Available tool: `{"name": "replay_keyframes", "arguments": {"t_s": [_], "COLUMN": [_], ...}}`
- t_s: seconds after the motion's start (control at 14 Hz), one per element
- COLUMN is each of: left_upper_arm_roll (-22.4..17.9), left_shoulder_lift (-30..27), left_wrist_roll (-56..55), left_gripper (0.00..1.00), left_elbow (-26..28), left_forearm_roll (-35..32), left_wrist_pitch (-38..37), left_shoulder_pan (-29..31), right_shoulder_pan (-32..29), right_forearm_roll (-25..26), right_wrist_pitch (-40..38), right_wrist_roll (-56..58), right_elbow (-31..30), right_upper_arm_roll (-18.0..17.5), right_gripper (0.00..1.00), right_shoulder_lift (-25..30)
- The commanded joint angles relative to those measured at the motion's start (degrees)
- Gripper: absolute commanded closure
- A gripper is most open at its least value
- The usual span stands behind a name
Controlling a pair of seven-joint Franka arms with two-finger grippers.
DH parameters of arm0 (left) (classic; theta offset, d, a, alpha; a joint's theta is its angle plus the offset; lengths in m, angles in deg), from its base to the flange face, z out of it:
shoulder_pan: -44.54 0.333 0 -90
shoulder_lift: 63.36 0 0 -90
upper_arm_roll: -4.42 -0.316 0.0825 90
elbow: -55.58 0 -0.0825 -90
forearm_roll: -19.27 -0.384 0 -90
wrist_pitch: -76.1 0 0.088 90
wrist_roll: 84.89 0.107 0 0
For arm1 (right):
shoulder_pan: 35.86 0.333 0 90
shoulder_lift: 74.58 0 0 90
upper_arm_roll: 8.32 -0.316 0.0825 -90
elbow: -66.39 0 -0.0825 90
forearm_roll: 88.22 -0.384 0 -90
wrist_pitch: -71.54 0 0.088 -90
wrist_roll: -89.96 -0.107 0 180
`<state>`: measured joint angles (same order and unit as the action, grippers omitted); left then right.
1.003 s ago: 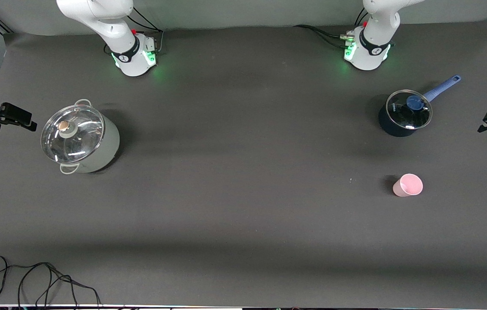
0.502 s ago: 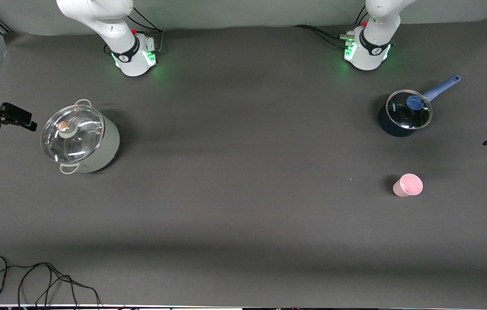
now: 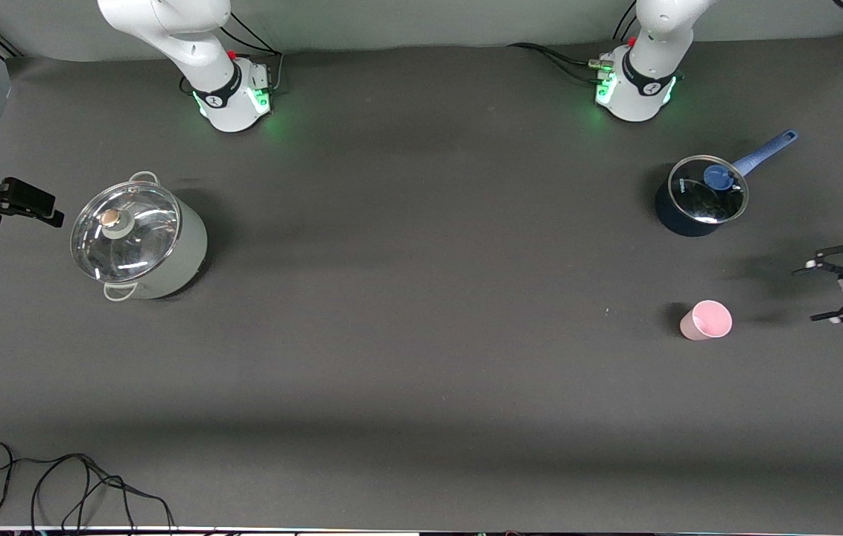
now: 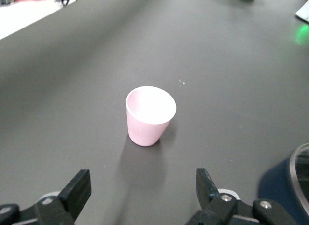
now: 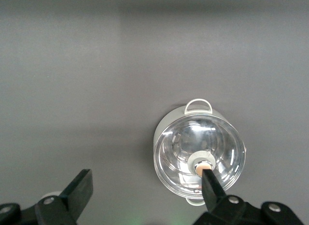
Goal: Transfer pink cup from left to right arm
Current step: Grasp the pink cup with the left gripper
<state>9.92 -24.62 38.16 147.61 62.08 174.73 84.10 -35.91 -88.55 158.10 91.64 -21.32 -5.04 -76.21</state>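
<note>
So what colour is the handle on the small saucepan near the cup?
Blue. The saucepan has a long blue handle, clearest in the front view.

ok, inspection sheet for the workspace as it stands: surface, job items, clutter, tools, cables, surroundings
Surface: dark table mat, flat, a faint speck near the cup.
Job's things: pink cup upright on the mat, toward the left arm's end, untouched.
Clutter: blue saucepan with glass lid, farther from the front camera than the cup; pale stockpot with glass lid, toward the right arm's end.
Tools: left tool open, beside the cup, not touching it; right tool open, waiting beside the stockpot.
Cables: loose black cable on the mat's near edge; leads at both arm bases.
Surroundings: pale wall behind the table, metal frame at the corners.
</note>
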Motion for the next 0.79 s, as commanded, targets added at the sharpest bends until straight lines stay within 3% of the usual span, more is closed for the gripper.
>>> {"name": "replay_keyframes", "arguments": {"t_s": [0.0,0.21,0.72], "left_upper_arm_roll": [0.74,1.00,3.55], "left_shoulder_lift": [4.67,9.15,15.58], "left_wrist_roll": [6.05,11.14,20.65], "left_gripper": [0.02,0.02,0.01], "left_elbow": [-2.65,-2.65,-2.73], "left_forearm_roll": [3.85,8.50,11.33], "left_wrist_pitch": [-1.60,-1.69,-2.65], "left_shoulder_pan": [0.61,0.52,0.35], "right_shoulder_pan": [-0.13,-0.13,-0.13], "right_forearm_roll": [-1.07,-1.07,-1.16], "right_wrist_pitch": [0.28,0.37,0.89], "right_wrist_roll": [-1.15,-1.15,-1.24], "right_elbow": [-0.01,-0.01,-0.09], "right_upper_arm_roll": [-0.12,-0.12,-0.12], "right_gripper": [0.00,0.00,0.00], "right_shoulder_lift": [0.31,0.31,0.30]}}
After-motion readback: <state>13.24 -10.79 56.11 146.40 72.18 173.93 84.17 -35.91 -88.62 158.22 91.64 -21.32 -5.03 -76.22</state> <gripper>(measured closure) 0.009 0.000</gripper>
